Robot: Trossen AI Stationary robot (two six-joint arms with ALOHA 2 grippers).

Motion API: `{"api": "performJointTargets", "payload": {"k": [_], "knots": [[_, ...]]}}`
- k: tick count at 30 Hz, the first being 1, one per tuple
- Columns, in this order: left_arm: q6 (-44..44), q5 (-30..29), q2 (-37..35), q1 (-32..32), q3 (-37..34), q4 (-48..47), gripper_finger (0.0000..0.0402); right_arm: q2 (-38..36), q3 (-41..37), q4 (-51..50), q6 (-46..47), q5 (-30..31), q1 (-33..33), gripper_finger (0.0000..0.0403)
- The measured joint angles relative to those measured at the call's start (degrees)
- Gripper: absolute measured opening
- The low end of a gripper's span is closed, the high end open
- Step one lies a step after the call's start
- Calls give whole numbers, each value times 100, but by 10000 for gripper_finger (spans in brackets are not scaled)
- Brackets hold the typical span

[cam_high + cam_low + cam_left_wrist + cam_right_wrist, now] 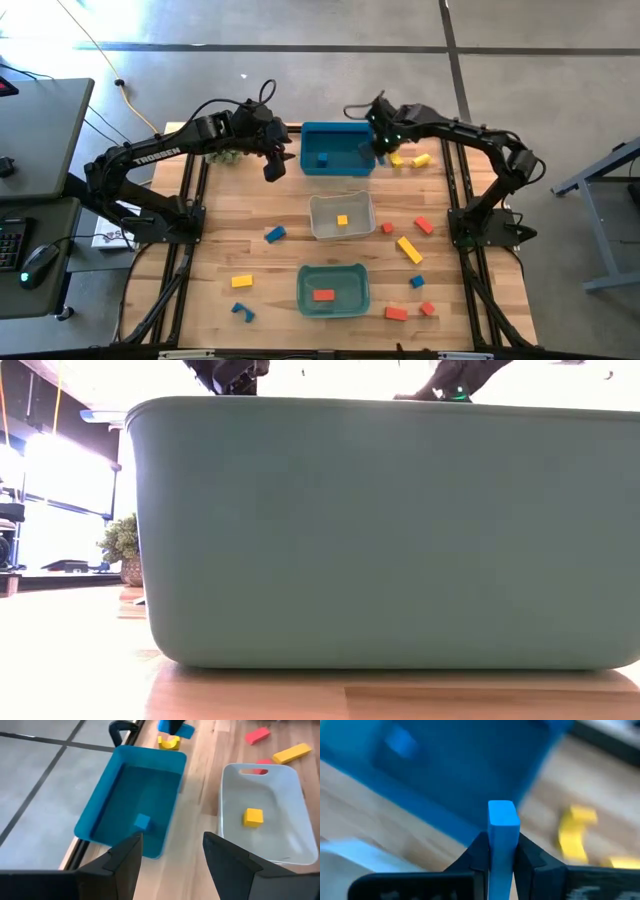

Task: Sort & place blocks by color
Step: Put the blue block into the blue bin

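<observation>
While our right gripper (502, 855) is pinching a blue block (503, 827) beside the blue bin (337, 150), it could slip; our left gripper (172, 857) is hanging open.

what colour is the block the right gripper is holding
Blue, clearest in the right wrist view.

The high view looks straight down on the whole surface (290, 250). The low view sits at surface level, pressed close to the green bin (390, 530). Both wrist views look down, sharing the blue bin (135, 800).
</observation>
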Motion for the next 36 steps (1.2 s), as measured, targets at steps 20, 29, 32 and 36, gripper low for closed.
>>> {"api": "performJointTargets", "payload": {"k": [20,29,32,36], "knots": [[-2,-46,1,306,0,-27,197,829,18,2262,-703,497,296,30],[-2,-46,2,306,-2,-76,197,1303,16,1869,-707,492,461,30],[-4,-46,2,306,-2,-76,197,1322,16,1811,-582,486,471,46],[-4,-44,2,304,-2,-81,197,1292,18,1720,-559,504,489,84]]}}
